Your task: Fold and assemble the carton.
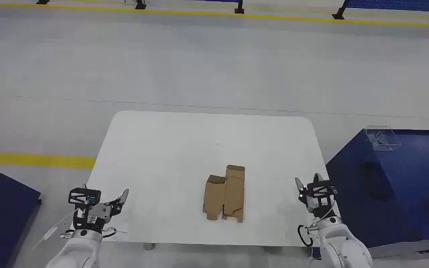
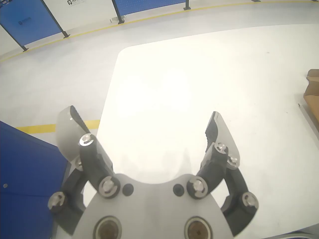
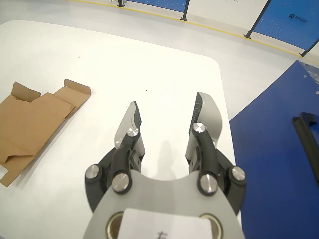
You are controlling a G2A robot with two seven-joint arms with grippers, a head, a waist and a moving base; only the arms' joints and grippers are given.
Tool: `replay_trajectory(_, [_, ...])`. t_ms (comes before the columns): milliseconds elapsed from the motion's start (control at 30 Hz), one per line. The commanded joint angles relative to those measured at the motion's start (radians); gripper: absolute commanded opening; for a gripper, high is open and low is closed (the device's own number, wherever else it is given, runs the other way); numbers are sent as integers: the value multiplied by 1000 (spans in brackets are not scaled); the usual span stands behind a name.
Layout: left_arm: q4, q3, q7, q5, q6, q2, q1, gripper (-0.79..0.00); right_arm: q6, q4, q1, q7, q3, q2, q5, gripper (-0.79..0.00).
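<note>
The carton [image 1: 224,193] lies flat and unassembled on the white counter [image 1: 174,147], a little to my right of its middle and close to the edge nearest me. It is plain brown cardboard. From above it reads as two long panels side by side, the right one reaching farther away from me than the left. In my right wrist view the carton [image 3: 35,123] has small flaps at both ends, and the far flap curls up slightly off the counter [image 3: 124,63].

My left end effector [image 1: 104,195] sits at the near left corner of the counter with its fingers spread wide and nothing between them. In the left wrist view, my left end effector [image 2: 143,111] is over bare counter [image 2: 174,75], and the carton [image 2: 312,88] is well off to the side.

My right end effector [image 1: 310,182] is at the near right edge of the counter, also parted and holding nothing. My right end effector [image 3: 166,100] is clearly apart from the carton but nearer to it than the left one is.

A blue bin [image 1: 382,181] stands just beside the counter on my right, and another blue box [image 1: 13,201] is on the floor to my left. A yellow line [image 1: 40,160] runs across the floor
</note>
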Motion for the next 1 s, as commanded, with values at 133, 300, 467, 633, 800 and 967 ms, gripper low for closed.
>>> replay_trajectory(133, [-103, 8, -380, -538, -137, -9, -78, 0, 0, 0, 0, 0, 0, 0, 0, 0])
replay_trajectory(300, [-30, 71, -889, -1113, -138, -7, -267, 0, 0, 0, 0, 0, 0, 0, 0, 0])
replay_trajectory(467, [199, 200, -1149, -1464, -94, -22, -479, 0, 0, 0, 0, 0, 0, 0, 0, 0])
replay_trajectory(633, [398, 395, -1110, -1452, -115, -55, -623, 0, 0, 0, 0, 0, 0, 0, 0, 0])
replay_trajectory(800, [516, 515, -1052, -1404, -163, -82, -724, -3, 0, 0, 0, 0, 0, 0, 0, 0])
replay_trajectory(967, [588, 591, -972, -1302, -172, -100, -783, -105, 0, 0, 0, 0, 0, 0, 0, 0])
